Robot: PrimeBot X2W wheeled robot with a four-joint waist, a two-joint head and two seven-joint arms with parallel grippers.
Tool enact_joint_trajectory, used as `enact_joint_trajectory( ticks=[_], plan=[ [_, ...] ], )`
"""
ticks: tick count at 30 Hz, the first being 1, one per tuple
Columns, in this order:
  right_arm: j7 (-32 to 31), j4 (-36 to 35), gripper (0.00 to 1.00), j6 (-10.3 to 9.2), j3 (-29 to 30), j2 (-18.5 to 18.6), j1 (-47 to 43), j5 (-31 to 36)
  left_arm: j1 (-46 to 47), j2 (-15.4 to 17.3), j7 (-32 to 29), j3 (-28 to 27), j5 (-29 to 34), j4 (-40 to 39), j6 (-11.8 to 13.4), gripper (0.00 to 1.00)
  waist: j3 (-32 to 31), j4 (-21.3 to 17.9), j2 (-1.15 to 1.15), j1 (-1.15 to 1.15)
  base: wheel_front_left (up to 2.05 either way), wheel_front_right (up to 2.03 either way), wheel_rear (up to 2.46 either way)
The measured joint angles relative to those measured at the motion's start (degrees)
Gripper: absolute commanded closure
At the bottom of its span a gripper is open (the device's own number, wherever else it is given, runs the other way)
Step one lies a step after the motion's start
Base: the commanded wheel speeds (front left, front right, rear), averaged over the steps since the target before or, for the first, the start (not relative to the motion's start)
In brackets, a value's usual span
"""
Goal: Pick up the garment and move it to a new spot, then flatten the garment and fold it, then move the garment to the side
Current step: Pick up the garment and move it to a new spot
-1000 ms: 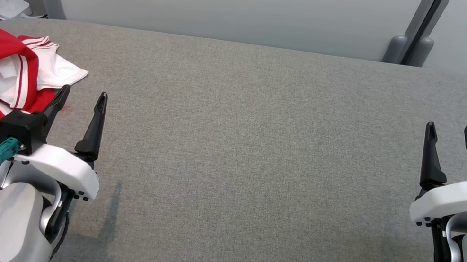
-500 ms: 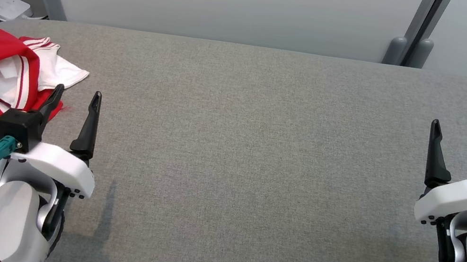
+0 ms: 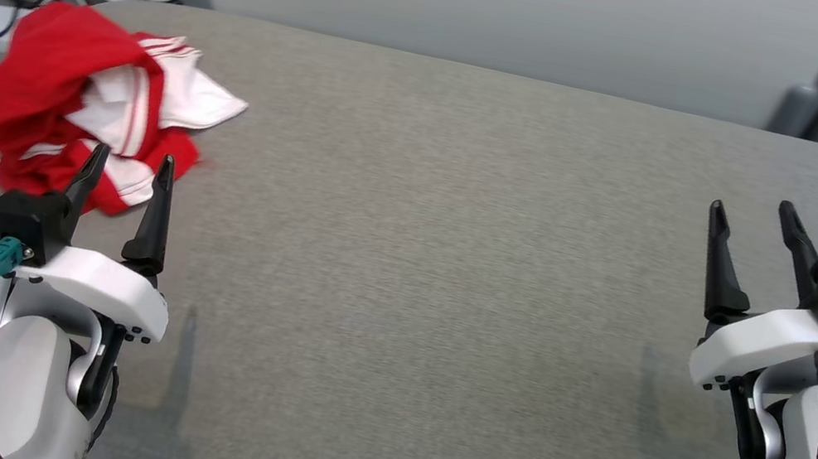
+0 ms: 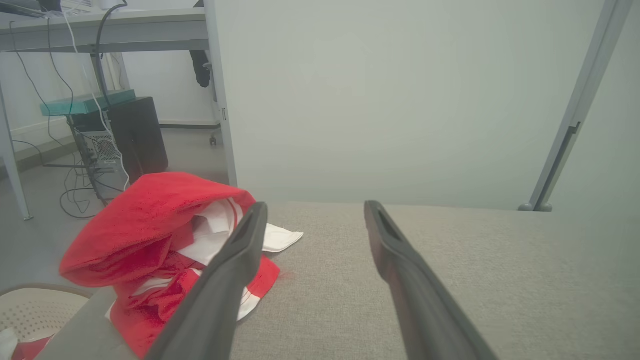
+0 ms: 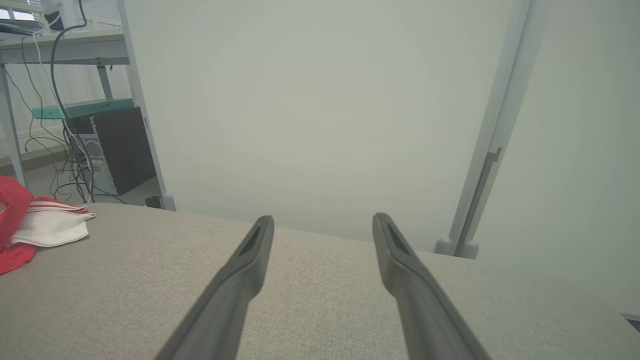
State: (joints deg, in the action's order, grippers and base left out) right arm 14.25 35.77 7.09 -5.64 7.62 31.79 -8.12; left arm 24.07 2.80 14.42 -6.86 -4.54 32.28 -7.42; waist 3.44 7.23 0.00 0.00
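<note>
From my head, the crumpled red-and-white garment [image 3: 57,75] lies at the far left corner of the grey padded table [image 3: 418,223]. My left gripper [image 3: 134,156] hovers just short of it, its 2 fingers apart and empty. My right gripper [image 3: 751,207], also spread and empty, is well apart at the right.

Along my left wrist, the garment [image 4: 145,220] sits behind my left-hand finger [image 4: 235,260].

Along my right wrist, the garment [image 5: 45,225] lies at the left edge, far from my parted fingers [image 5: 245,270].

Even bright light, soft shadows, slight motion blur in head view
</note>
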Motion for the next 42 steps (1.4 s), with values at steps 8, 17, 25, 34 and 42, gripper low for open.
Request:
enact_joint_trajectory(
  ticks=[8, 17, 25, 34, 42],
  plan=[
    [0.0, 0.34, 0.0, 0.13, -3.66, 0.07, 0.54, -1.05, -0.11, -0.36, 0.0, -2.59, -0.11, -0.13, 0.45, 0.0, 0.59, 10.17, 0.0, 0.0, 0.0, 0.0, 0.0],
    [0.0, 0.54, 0.0, 0.14, -5.68, 0.26, 0.78, -2.0, -0.45, -0.75, 0.0, -4.7, -0.2, 0.03, 0.64, 0.0, 1.42, 20.55, 0.0, 0.0, 0.0, 0.0, 0.0],
    [0.0, 0.85, 0.0, 0.14, -7.25, 0.49, 1.81, -2.07, -0.61, -1.37, 0.0, -6.69, -1.78, 1.16, 0.66, 0.0, 3.26, 23.63, 0.0, 0.0, 0.0, 0.0, 0.0],
    [0.0, 0.82, 0.0, 0.14, -9.4, 2.07, 2.43, -2.54, 4.49, 1.25, -0.01, -4.42, -4.34, 8.94, 0.35, 0.0, 6.12, 20.56, 0.0, 0.0, 0.0, 0.0, 0.0],
    [0.0, 0.18, 0.0, 0.14, -11.72, 3.12, 5.09, -2.74, 15.0, 7.11, 0.0, 3.03, -8.73, 16.63, -0.08, 0.0, 9.98, 16.03, 0.0, 0.0, 0.0, 0.0, 0.0]
  ],
)
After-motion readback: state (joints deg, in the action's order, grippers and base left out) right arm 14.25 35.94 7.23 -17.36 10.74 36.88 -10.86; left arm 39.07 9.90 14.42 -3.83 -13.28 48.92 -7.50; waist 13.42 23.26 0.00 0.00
